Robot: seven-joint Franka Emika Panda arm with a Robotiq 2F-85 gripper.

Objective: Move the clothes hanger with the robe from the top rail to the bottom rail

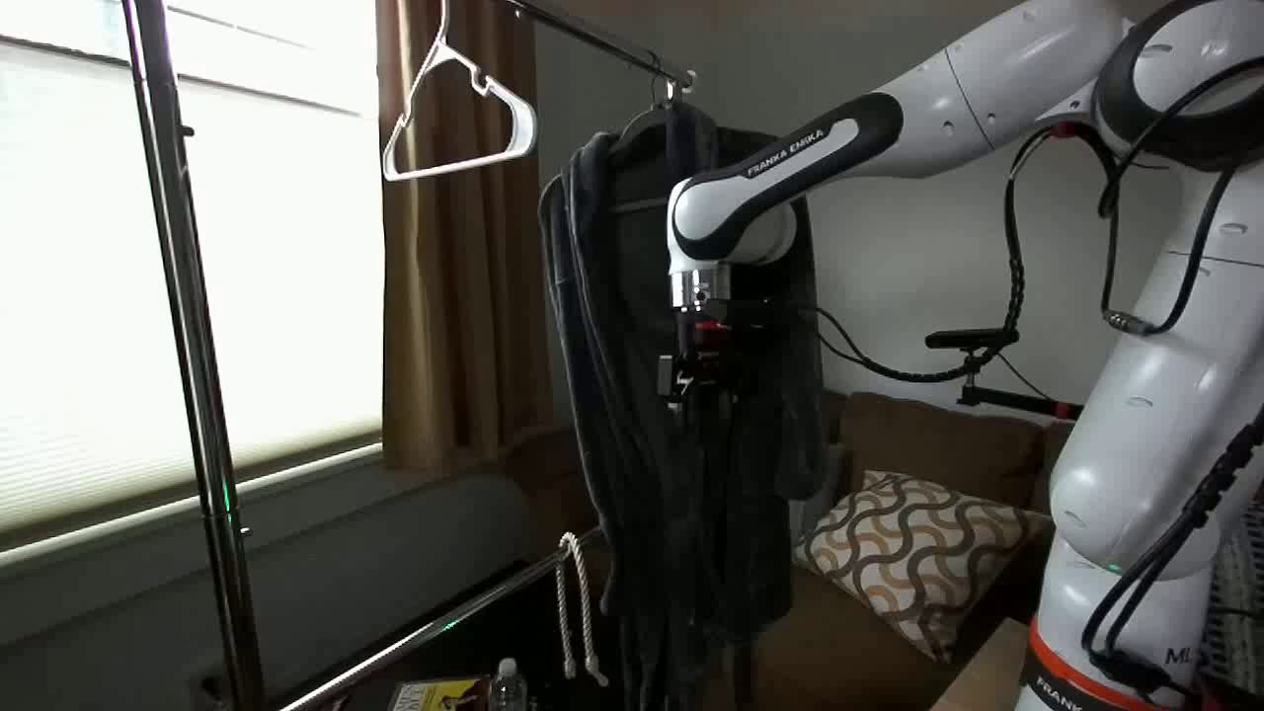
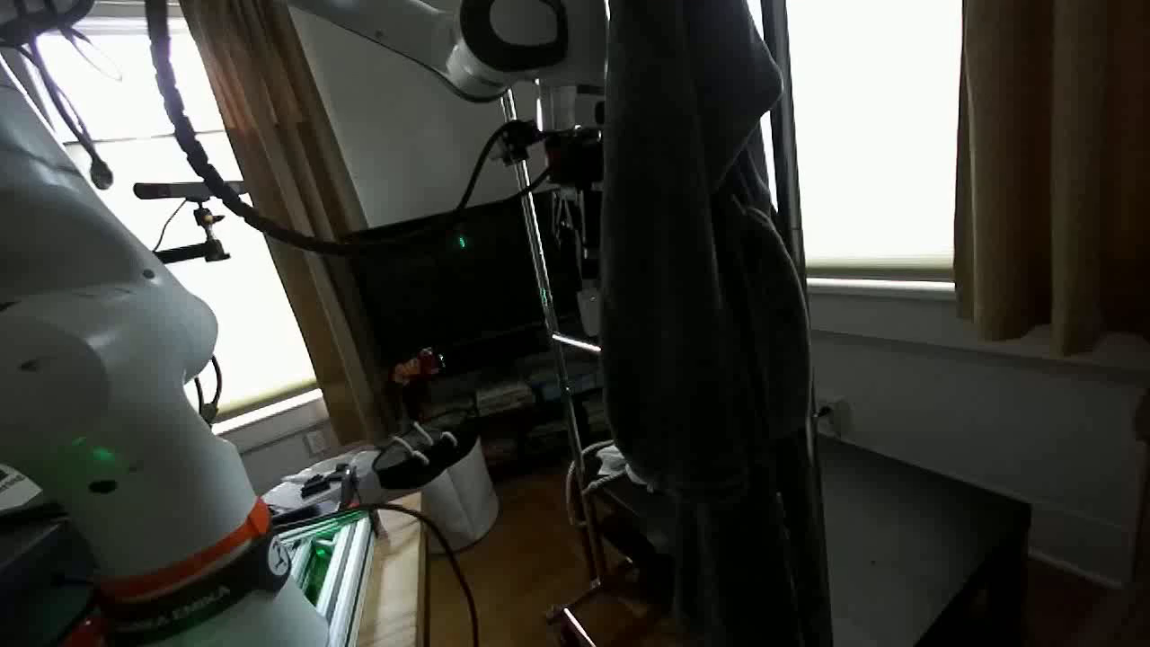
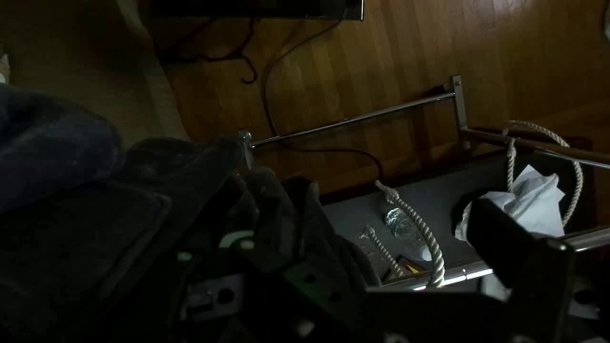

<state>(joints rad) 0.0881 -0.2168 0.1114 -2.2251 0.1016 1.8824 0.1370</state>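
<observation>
The charcoal-grey robe hangs from the top rail in an exterior view. It also shows in an exterior view and at the left of the wrist view. The dark clothes hanger is mostly inside the robe, with its hook at the rail's end. The bottom rail runs low beside the robe and crosses the wrist view. My gripper points down in front of the robe, well below the hanger. In the wrist view its fingers stand wide apart with nothing between them.
A white hanger hangs on the top rail. A rope drapes over the bottom rail. A chrome rack pole stands at left. A bottle stands on the dark low table. A patterned pillow lies on the sofa.
</observation>
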